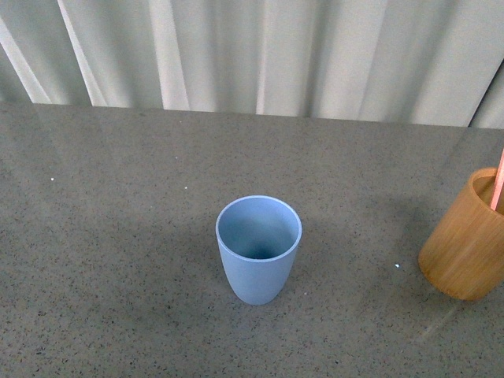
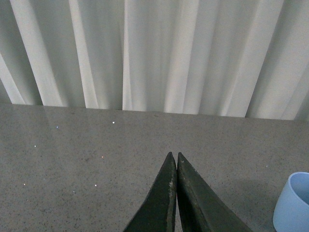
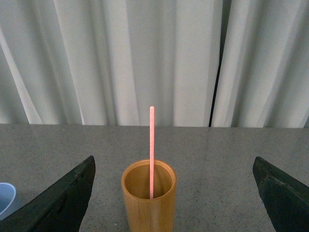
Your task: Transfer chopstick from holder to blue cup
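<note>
The blue cup (image 1: 258,248) stands upright and empty in the middle of the grey table; its edge also shows in the left wrist view (image 2: 294,203) and the right wrist view (image 3: 6,197). The wooden holder (image 1: 466,236) stands at the right edge, with one pinkish-red chopstick (image 1: 498,185) standing in it. In the right wrist view the holder (image 3: 148,198) and chopstick (image 3: 151,150) stand between the wide-open jaws of my right gripper (image 3: 174,166), a little beyond them. My left gripper (image 2: 174,157) is shut and empty, beside the cup. Neither gripper shows in the front view.
The grey speckled table (image 1: 118,236) runs back to a white pleated curtain (image 1: 260,55) along its far edge. The holder is partly cut off by the front view's right border.
</note>
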Controlling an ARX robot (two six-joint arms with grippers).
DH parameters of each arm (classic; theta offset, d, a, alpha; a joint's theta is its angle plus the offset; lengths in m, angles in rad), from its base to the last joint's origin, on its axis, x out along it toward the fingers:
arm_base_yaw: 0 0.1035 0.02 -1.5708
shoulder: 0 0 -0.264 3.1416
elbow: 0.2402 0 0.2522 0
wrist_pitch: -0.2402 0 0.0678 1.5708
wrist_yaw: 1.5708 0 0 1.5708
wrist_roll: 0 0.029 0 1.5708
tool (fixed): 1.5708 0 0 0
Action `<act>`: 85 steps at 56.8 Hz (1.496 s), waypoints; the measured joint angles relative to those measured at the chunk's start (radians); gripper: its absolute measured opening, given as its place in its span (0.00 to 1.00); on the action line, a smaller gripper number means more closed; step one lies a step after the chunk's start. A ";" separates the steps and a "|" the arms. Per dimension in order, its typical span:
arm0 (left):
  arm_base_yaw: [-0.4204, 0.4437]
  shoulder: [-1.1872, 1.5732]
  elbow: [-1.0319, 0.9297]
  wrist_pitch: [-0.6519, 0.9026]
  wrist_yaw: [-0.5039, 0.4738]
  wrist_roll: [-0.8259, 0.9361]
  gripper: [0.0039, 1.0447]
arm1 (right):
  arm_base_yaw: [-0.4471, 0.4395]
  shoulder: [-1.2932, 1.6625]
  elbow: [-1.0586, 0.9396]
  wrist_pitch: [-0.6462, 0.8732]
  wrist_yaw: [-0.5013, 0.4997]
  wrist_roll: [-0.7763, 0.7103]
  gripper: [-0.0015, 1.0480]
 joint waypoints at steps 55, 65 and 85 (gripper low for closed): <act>0.000 -0.001 0.000 -0.004 0.000 0.000 0.94 | -0.020 0.764 0.064 0.482 -0.052 0.069 0.90; 0.000 -0.001 0.000 -0.004 0.000 0.000 0.94 | -0.043 1.199 0.121 0.867 -0.089 0.066 0.90; 0.000 -0.001 0.000 -0.004 0.000 0.000 0.94 | 0.030 1.588 0.290 1.050 -0.025 0.068 0.90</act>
